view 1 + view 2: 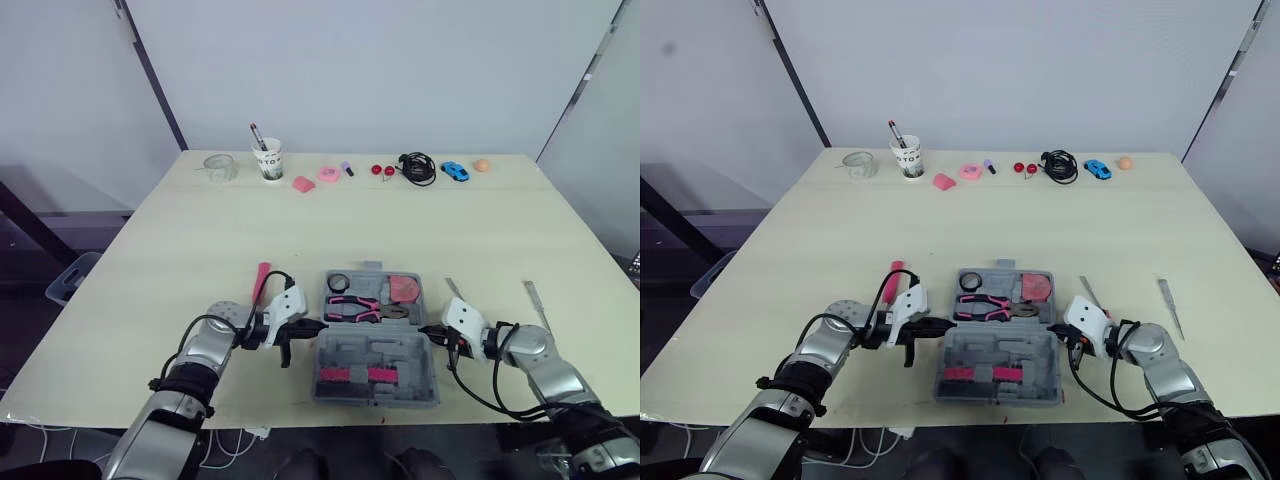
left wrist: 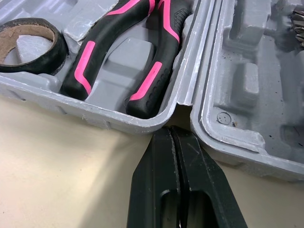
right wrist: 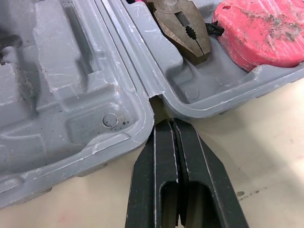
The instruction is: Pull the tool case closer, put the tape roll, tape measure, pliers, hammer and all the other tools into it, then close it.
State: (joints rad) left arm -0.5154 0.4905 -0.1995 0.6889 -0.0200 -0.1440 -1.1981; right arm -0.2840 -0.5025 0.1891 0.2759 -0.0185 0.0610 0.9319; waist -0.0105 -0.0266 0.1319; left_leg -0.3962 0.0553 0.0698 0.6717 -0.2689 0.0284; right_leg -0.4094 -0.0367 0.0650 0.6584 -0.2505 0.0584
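Left gripper (image 1: 312,326) and right gripper (image 1: 432,330), each pressed together, sit at hinge ends of open grey plastic tool case (image 1: 375,352) (9 and 3 o'clock).

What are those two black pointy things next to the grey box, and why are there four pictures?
This is a robot with two arms. Two pictures come from cameras on its head, looking down at a table. The other two come from small cameras on its wrists.

The black things are its hands: the left tool and the right tool. Each has two fingers, pressed shut and holding nothing. Each points at the gap between the two halves of an open grey tool case, one from each side.

Inside the case lie pink pliers, a black tape roll and a red tape measure. Two metal pieces lie on the table near the right arm. A paper cup stands at the far edge.
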